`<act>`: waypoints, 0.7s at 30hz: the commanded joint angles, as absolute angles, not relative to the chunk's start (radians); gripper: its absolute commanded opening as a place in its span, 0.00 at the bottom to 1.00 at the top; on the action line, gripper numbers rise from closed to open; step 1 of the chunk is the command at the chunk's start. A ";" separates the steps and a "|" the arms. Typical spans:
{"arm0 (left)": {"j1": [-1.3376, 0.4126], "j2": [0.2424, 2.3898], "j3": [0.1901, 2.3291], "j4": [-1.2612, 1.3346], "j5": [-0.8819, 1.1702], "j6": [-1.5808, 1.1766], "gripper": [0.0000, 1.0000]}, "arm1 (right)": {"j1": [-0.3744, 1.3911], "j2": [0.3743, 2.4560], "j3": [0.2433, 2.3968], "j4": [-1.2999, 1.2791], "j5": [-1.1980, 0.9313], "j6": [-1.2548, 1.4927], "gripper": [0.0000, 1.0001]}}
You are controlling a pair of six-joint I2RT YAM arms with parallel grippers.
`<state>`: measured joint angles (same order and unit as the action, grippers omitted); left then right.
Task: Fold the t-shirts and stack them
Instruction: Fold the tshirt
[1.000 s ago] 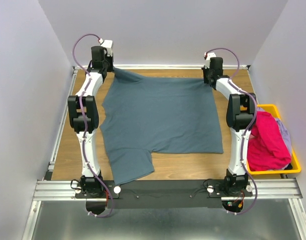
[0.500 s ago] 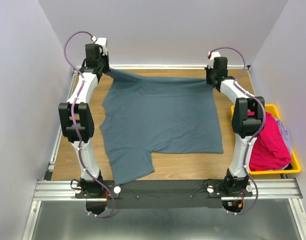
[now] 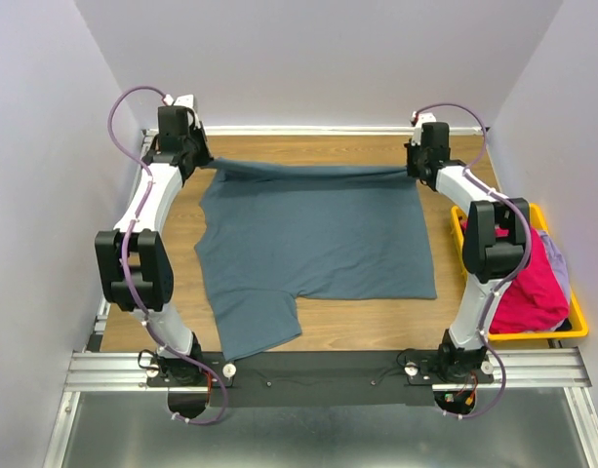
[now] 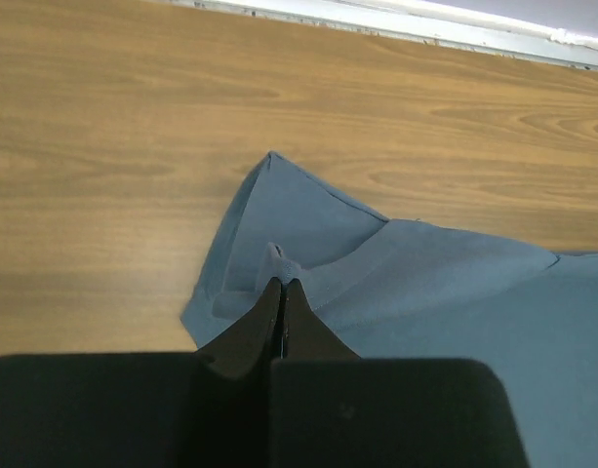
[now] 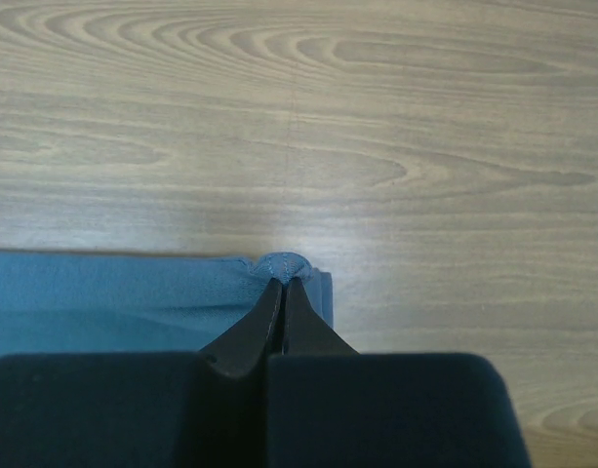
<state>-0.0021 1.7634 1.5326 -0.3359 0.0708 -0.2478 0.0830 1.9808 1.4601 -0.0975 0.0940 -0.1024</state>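
T-shirt [image 3: 318, 234]: blue-grey — spread on table [image 3: 362, 317]
Left gripper [image 4: 282, 285]: clamped on far-left corner
Right gripper [image 5: 282, 283]: clamped on far-right corner

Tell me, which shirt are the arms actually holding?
The slate blue-grey t-shirt spread on the table, jaws pinching its far corners. The magenta-pink t-shirt lies heaped in the yellow bin, untouched.

No readable text, label, brand, number or sign shows in any view.
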 commanded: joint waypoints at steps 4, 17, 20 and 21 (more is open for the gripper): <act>0.003 1.612 1.433 -0.357 0.038 -0.334 0.00 | 0.075 1.916 1.410 -0.086 0.149 -0.071 0.01; 0.003 1.387 1.229 -0.371 -0.043 -0.408 0.00 | 0.075 1.844 1.319 -0.092 0.190 -0.015 0.01; 0.003 1.359 1.154 -0.361 -0.040 -0.419 0.00 | 0.075 1.838 1.293 -0.094 0.199 -0.003 0.01; 0.003 1.352 1.132 -0.354 -0.038 -0.422 0.00 | 0.075 1.839 1.287 -0.094 0.204 0.027 0.01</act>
